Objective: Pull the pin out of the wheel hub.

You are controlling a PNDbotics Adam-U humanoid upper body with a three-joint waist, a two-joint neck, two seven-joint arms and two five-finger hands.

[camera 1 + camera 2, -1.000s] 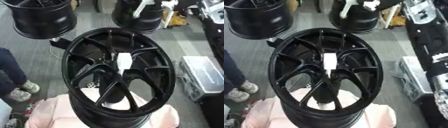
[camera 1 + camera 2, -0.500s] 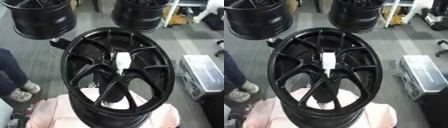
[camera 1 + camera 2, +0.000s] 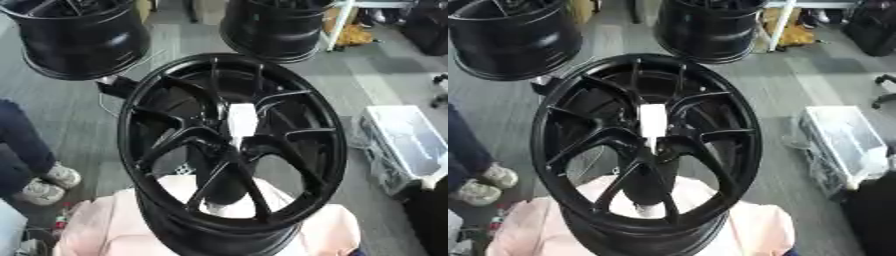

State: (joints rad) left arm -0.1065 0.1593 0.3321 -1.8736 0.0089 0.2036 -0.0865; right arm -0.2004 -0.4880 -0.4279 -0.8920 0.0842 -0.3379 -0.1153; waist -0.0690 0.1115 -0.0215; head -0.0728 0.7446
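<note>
Large black multi-spoke alloy wheel hub (image 3: 232, 150) is seen face-up on a pale pink cushion (image 3: 92, 225). White rectangular pin (image 3: 241, 120) is seated upright at hub centre. Right hand is only partly shown at the right edge, away from the pin; finger state cannot be told.

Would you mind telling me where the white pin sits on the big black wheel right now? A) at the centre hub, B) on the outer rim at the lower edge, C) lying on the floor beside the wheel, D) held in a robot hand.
A: the white pin stands at the centre hub of the wheel, where the spokes meet; a robot hand is only partly in view at the right edge.
</note>
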